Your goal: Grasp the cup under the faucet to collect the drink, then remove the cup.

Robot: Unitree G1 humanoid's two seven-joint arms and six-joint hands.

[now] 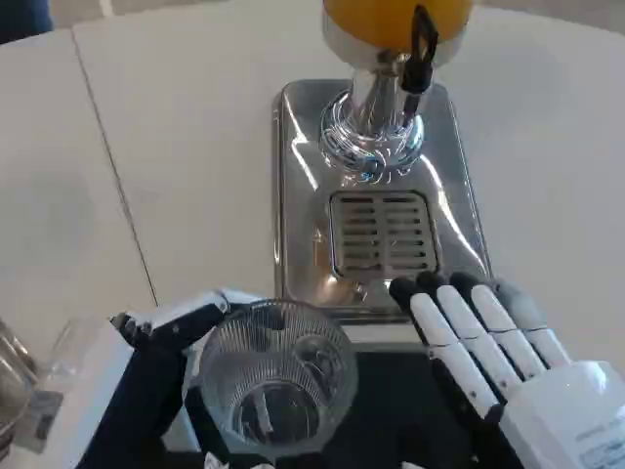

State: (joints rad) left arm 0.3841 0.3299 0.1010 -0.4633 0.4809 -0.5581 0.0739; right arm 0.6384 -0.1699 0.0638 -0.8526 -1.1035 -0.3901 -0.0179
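A clear ribbed glass cup [271,379] is at the bottom centre, upright and empty, in front of the dispenser's steel base [293,176]. My left hand [161,337] grips it from the left, fingers wrapped around its side. The juice dispenser holds orange drink [391,18] at the top, with a black faucet lever [422,47] over the slotted drip grille [382,234]. My right hand [488,337] lies to the right of the cup, fingers straight and together, tips at the base's front edge, holding nothing.
The white table [176,127] spreads around the dispenser, with a seam running down its left side. A clear glass object [20,376] sits at the bottom left edge.
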